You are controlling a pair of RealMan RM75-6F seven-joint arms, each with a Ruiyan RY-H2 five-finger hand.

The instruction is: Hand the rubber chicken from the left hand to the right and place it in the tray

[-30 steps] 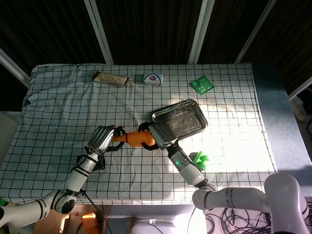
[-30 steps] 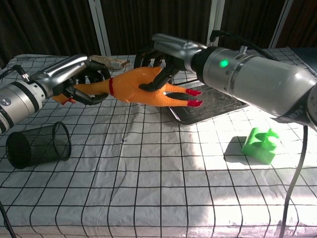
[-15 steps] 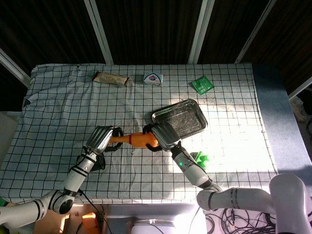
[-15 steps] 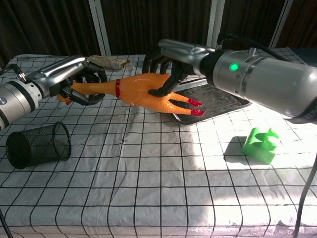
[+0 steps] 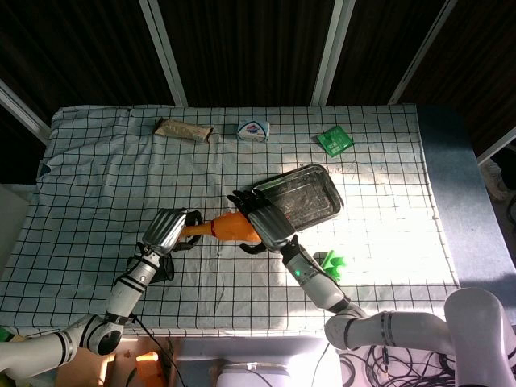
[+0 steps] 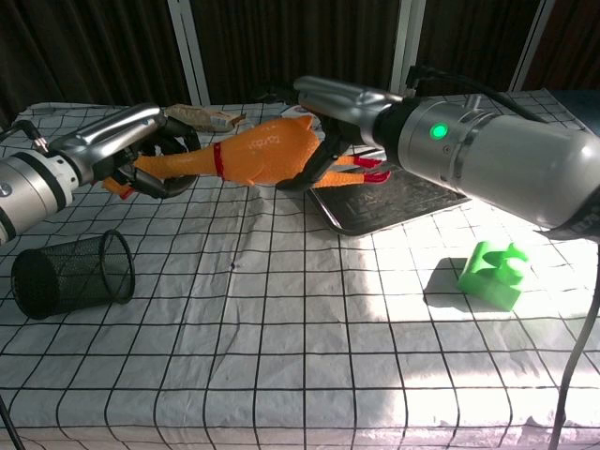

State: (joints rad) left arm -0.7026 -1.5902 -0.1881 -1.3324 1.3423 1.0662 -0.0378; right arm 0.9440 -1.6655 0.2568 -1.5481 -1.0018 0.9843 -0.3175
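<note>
The orange rubber chicken (image 5: 230, 227) (image 6: 267, 155) hangs level above the checked cloth, just left of the metal tray (image 5: 322, 189) (image 6: 422, 197). My left hand (image 5: 168, 230) (image 6: 141, 150) grips its neck and head end. At the body end is my right hand (image 5: 266, 222) (image 6: 347, 103). Its fingers stretch out straight behind and over the body and its thumb lies under it, so it touches the chicken without closing on it. The red feet (image 6: 370, 173) stick out below the right wrist, over the tray's near corner.
A green block (image 5: 330, 264) (image 6: 492, 272) sits on the cloth to the right of the hands. A black mesh cup (image 6: 70, 272) lies on its side at the near left. At the far edge lie a brown packet (image 5: 184, 129), a white packet (image 5: 252, 130) and a green packet (image 5: 334, 140).
The right hand's fingers have straightened out from their curl over the chicken's body. The body has tipped upward and rolled, and the feet have swung back under the right wrist. The left hand keeps its hold.
</note>
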